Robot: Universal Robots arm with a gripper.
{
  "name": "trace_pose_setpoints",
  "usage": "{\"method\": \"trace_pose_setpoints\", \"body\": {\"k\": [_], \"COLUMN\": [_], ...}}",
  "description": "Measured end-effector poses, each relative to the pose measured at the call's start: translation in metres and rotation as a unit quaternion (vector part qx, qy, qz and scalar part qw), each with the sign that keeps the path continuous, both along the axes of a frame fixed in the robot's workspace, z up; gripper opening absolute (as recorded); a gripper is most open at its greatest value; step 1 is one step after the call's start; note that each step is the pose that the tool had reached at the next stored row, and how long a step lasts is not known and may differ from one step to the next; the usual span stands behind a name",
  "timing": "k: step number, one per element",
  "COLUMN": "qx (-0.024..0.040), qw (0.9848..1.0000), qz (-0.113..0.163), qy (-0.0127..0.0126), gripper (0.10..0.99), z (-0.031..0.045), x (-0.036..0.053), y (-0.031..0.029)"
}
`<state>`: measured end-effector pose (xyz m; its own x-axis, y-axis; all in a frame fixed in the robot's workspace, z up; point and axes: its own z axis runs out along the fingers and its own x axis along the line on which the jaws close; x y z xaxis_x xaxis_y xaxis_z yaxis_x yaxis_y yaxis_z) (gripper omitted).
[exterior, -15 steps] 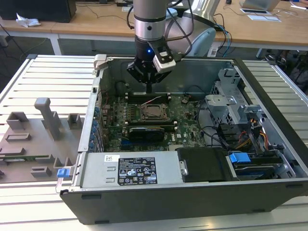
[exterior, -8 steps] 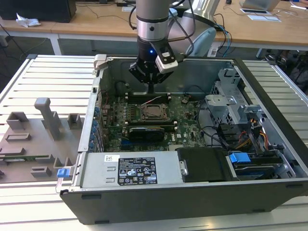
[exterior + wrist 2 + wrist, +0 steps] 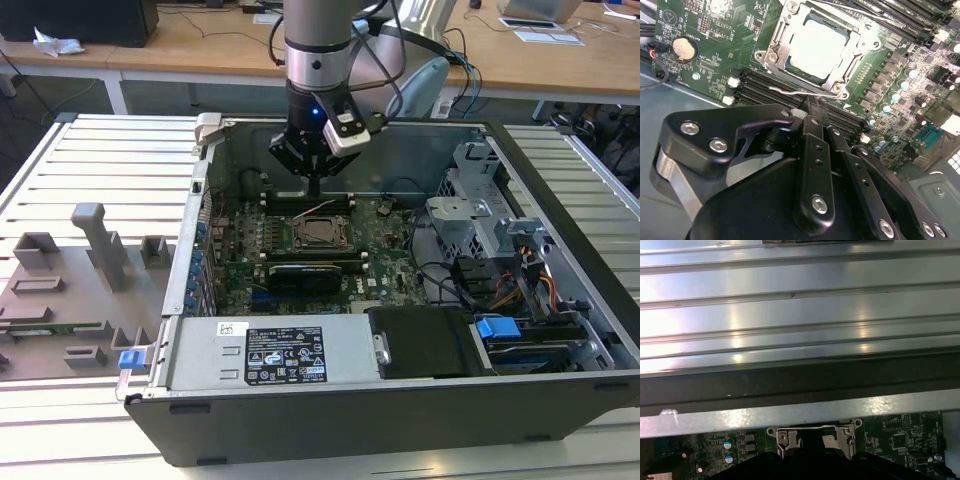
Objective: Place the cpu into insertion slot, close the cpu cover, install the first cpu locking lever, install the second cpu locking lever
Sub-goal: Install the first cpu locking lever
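Dull silver metal is showing through the square opening of the cover (image 3: 812, 50) in the second wrist view: the chip (image 3: 817, 47) is sitting in its socket on the green board (image 3: 720, 65), and the cover is lying shut over its edges. So the first two steps are looking done. A thin wire lever (image 3: 790, 91) is running along the near side of the socket, and I cannot tell whether it is hooked down, so the lever work is looking unfinished. The gripper (image 3: 810, 107) is hanging just over that lever, its fingers pressed together into one narrow black tip and holding nothing. In the exterior view the gripper (image 3: 313, 185) is standing inside the open case (image 3: 400, 410), right above the socket.
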<state>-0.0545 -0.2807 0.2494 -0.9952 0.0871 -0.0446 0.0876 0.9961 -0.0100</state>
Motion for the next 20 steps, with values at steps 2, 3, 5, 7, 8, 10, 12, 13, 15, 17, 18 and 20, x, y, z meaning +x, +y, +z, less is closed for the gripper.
{"method": "trace_pose_setpoints", "body": {"k": [2,3,5,7,8,10,12,13,15,17,18,20], "qx": [0.0,0.0,0.0,0.0,0.0,0.0,0.0,0.0,0.0,0.0,0.0,0.0], "qw": [1.0,1.0,1.0,1.0,1.0,1.0,1.0,1.0,1.0,1.0,1.0,1.0], "qz": [0.0,0.0,0.0,0.0,0.0,0.0,0.0,0.0,0.0,0.0,0.0,0.0], "qy": [0.0,0.0,0.0,0.0,0.0,0.0,0.0,0.0,0.0,0.0,0.0,0.0], "gripper": [0.106,0.106,0.106,0.106,0.106,0.106,0.106,0.106,0.106,0.106,0.106,0.106], "z": [-0.0022,-0.004,-0.0059,-0.0082,-0.009,-0.0111,-0.0139,-0.0153,-0.0189,-0.0217,-0.023,-0.0239], "x": [0.0,0.0001,0.0001,0.0001,0.0001,0.0001,0.0001,0.0001,0.0001,0.0001,0.0001,-0.0002], "y": [0.0,0.0,0.0,0.0,0.0,0.0,0.0,0.0,0.0,0.0,0.0,0.0]}}
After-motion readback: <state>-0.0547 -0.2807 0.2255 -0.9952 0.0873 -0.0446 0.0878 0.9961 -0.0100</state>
